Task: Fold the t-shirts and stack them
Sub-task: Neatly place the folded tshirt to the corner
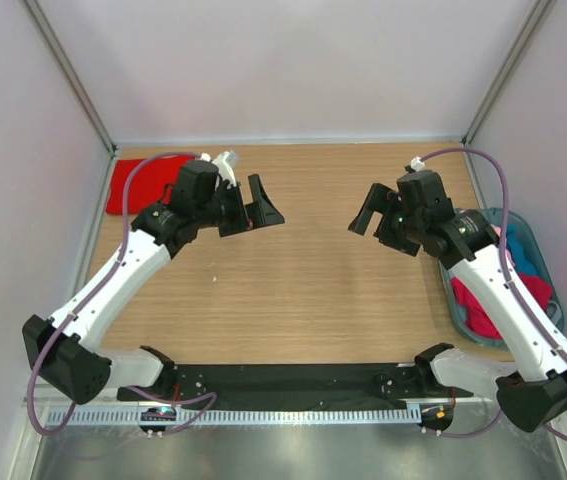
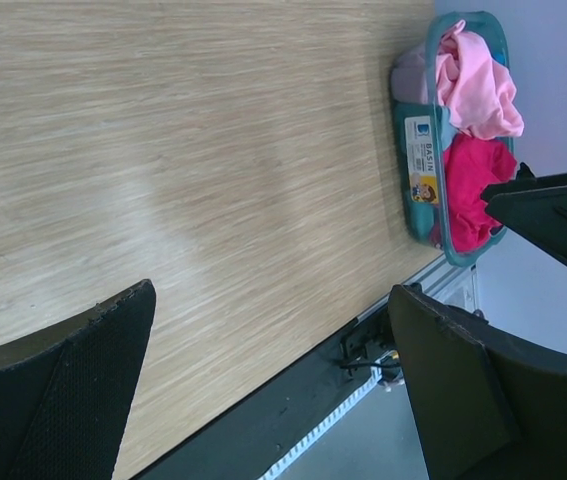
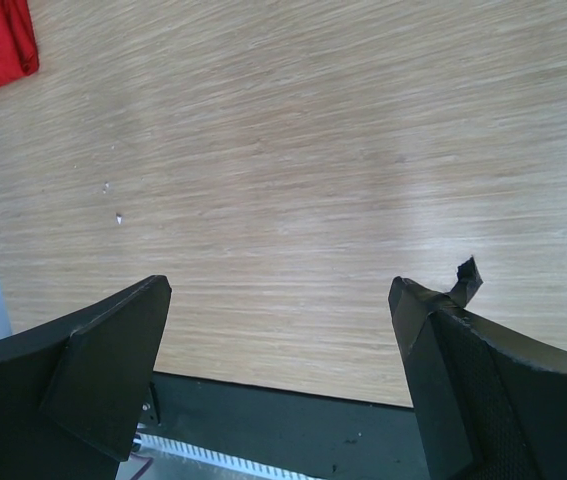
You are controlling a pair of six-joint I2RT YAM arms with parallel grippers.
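While both arms hang above the wooden table [image 1: 303,290] with nothing between their fingers, the left gripper [image 1: 251,212] and the right gripper [image 1: 368,213] stand wide open, facing each other and well apart. Behind the left gripper, partly hidden under its arm, the red t-shirt [image 1: 125,195] lies on the wood; behind the right gripper, beside that arm, the basket [image 2: 423,160] holds a pink t-shirt [image 2: 478,85], a crimson t-shirt [image 2: 468,185] and a teal t-shirt [image 1: 528,255], all crumpled

Wooden table [image 1: 303,290], pale enclosure walls [image 1: 293,60]
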